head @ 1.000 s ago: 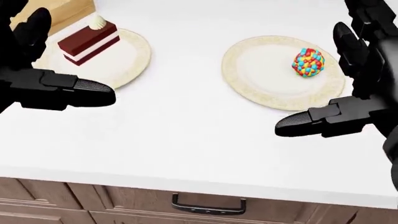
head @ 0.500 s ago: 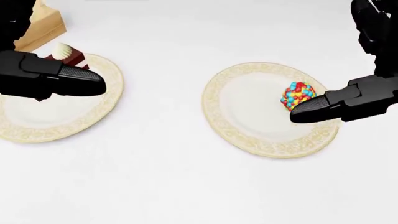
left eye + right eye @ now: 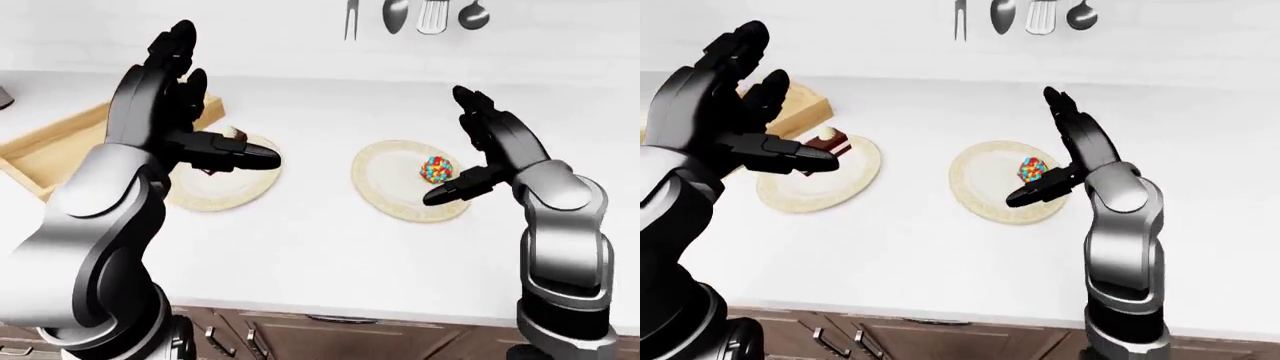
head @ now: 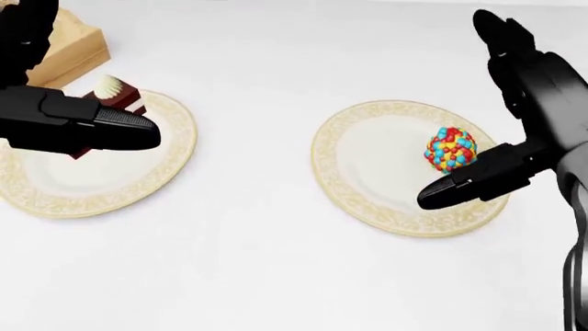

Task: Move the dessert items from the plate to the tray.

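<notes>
Two black robot hands spread wide. Round rainbow sprinkle ball (image 4: 451, 149) on cream gold-rimmed plate (image 4: 367, 200), just beside right hand (image 4: 524, 117) thumb. Left hand (image 4: 55, 103) covers chocolate cake slice (image 4: 118, 94).

On the counter (image 4: 276, 276) you have two plates side by side: the left plate (image 4: 174, 148) carries the cake slice (image 4: 118, 96) near its upper edge, and the right plate (image 4: 367, 162) holds the sprinkle ball (image 4: 451, 149) toward its right side. In the left-eye view the wooden tray (image 3: 50, 146) sits to the left of the left plate, at the view's left edge. Utensils (image 3: 415, 15) hang on the wall above the counter, at the top of that view.
</notes>
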